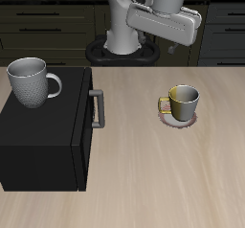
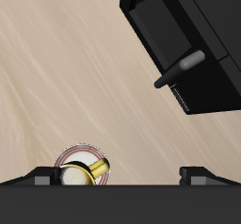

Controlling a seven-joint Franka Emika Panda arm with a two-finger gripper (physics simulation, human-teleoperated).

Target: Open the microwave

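Standing shut on the bench (image 1: 172, 184) with its handle (image 1: 96, 108) facing the free side, the microwave (image 1: 43, 141) was left untouched, while the pincer (image 2: 113, 175) was held open and empty, high above and well apart.

In the exterior view only one dark fingertip of the pincer can be seen, the rest hidden behind the arm's white wrist housing (image 1: 165, 23), so whether its fingers stand apart or together cannot be told there; in the wrist view only two dark fingertips (image 2: 42, 176) show, cut short by the black body of the hand. The microwave (image 1: 43, 136) runs off the exterior picture's edge, and from above its door window is out of sight, only the grey bar handle (image 1: 97, 108) showing. In the wrist view the microwave is cropped at the picture's edge, and the yellow mug (image 2: 83, 172) on its pink saucer (image 2: 81, 153) is half hidden behind the hand.
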